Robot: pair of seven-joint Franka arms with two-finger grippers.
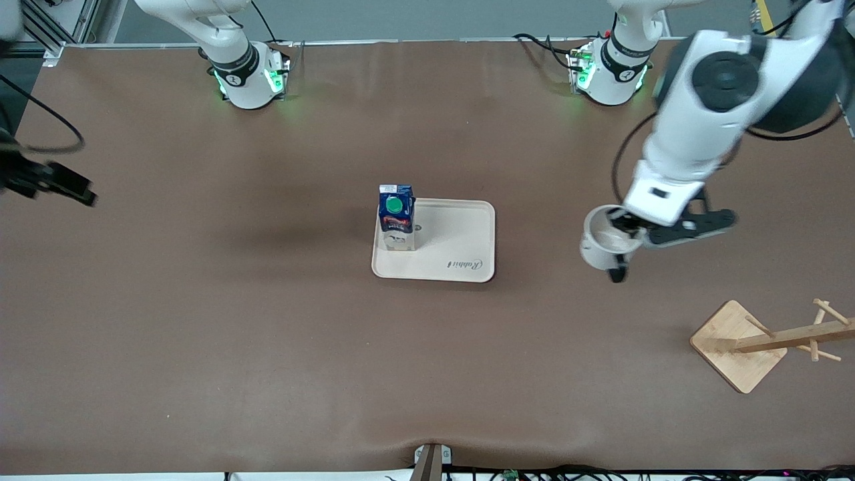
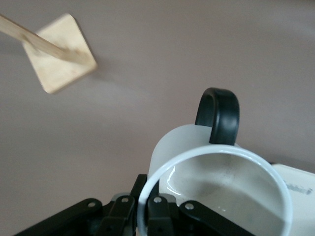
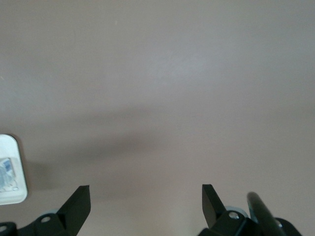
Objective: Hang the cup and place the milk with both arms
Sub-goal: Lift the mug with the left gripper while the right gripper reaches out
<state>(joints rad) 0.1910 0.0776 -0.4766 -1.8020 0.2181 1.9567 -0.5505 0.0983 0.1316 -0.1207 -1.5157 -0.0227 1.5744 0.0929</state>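
Observation:
The white cup (image 1: 603,242) with a black handle hangs in the air over the bare table between the tray and the wooden rack, toward the left arm's end. My left gripper (image 1: 628,230) is shut on its rim. In the left wrist view the fingers (image 2: 165,211) pinch the cup's wall (image 2: 177,142), one inside and one outside, and the handle (image 2: 218,115) points away. The dark-blue milk (image 1: 396,218) with a green cap stands upright on the tray. My right gripper (image 1: 70,187) is open and empty over the table's edge at the right arm's end, as its wrist view (image 3: 146,196) shows.
The beige tray (image 1: 461,257) lies at the table's middle; its corner shows in the left wrist view (image 2: 298,183) and the right wrist view (image 3: 12,194). A wooden cup rack (image 1: 738,347) with pegs stands nearer the front camera at the left arm's end, also in the left wrist view (image 2: 59,54).

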